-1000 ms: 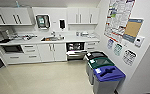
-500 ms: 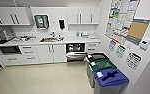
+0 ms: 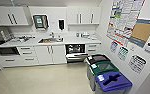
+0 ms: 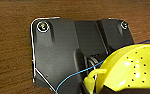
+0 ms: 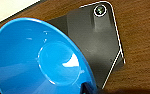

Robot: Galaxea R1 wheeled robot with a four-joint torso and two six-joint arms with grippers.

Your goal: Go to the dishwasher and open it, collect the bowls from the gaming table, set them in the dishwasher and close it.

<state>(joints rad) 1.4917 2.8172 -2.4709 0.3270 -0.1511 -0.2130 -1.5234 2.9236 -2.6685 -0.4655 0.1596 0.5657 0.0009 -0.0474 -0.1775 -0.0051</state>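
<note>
Here a blue bowl (image 5: 41, 57) sits close against the right wrist.

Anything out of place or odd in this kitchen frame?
Only the dishwasher under the counter: its door hangs partly open, with the dark inside showing. Nothing looks spilled or damaged on the floor.

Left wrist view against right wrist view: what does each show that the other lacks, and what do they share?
Left wrist alone: a yellow perforated bowl with a small handle, and a thin blue cable crossing it. Right wrist alone: a glossy blue bowl, seen from its open side, and a pale strip at the edge. Both: the robot's dark plate over a brown wood-grain surface.
</note>
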